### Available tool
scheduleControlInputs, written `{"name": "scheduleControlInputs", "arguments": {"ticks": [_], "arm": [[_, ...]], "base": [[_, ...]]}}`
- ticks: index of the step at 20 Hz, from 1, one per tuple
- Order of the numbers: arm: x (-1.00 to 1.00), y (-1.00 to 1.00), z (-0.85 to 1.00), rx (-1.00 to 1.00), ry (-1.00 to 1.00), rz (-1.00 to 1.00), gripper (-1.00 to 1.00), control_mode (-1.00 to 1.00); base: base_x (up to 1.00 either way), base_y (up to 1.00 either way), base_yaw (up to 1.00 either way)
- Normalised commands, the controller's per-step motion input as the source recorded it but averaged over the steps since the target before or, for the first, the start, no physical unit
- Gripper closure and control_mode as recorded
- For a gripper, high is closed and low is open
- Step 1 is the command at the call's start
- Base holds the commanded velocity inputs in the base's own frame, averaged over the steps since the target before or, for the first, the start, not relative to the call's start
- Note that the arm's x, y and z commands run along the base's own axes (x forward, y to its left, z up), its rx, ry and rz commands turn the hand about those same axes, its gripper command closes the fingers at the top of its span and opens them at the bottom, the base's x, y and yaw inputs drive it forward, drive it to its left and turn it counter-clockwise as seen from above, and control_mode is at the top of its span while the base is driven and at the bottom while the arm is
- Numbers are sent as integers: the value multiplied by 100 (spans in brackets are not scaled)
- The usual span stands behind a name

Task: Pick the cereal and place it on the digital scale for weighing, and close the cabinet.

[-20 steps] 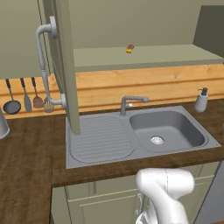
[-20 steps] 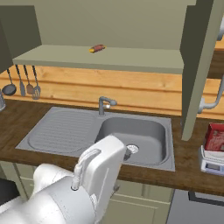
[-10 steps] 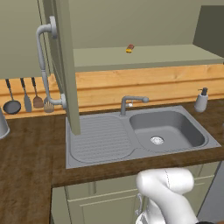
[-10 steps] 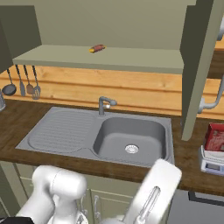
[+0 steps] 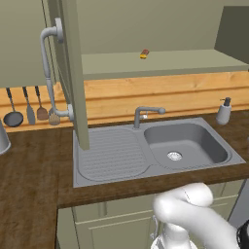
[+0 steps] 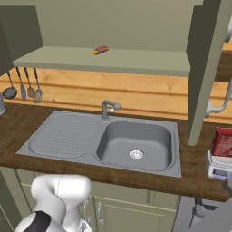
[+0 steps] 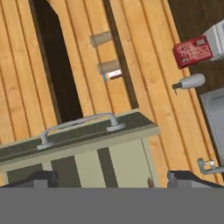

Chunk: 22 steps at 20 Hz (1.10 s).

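The cereal [image 6: 223, 141], a red box, stands on the digital scale [image 6: 217, 166] at the counter's right end. In the hand view the cereal [image 7: 192, 51] and the scale [image 7: 217, 38] sit at the upper right, far from my fingers. The cabinet [image 5: 155, 63] above the sink hangs open, with its left door [image 5: 73, 73] and right door [image 6: 206, 68] swung out edge-on. My gripper [image 7: 114, 179] is open with nothing between its fingertips [image 7: 41, 177]. A door's bar handle [image 7: 78, 124] lies ahead, still well away from them.
A grey sink [image 5: 185, 146] with a faucet [image 5: 146, 114] is set in the dark counter. A soap dispenser [image 5: 223, 111] stands at its right, and utensils [image 5: 29, 107] hang at the left. A small yellow-and-red item [image 5: 144, 53] lies on the cabinet shelf. My white arm [image 5: 189, 214] is low, before the cupboards.
The arm has sunk from in front of the sink to below the counter's front edge. The cereal, the scale and both cabinet doors stand as before.
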Motion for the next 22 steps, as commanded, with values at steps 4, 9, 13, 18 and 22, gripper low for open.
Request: {"name": "scheduleControlInputs", "arguments": {"ticks": [4,9,13,18,22], "arm": [[75,-2,-11,8,-8,37,-100,-100],[92,-8,-25,2,-7,17,-100,-100],[11,-66,-23,4,-15,22,-100,-100],[77,-9,-40,2,-36,22,-100,-100],[100,-17,-22,8,-13,21,-100,-100]], "base": [[0,0,0],[0,0,0],[0,0,0],[0,0,0],[0,0,0]]}}
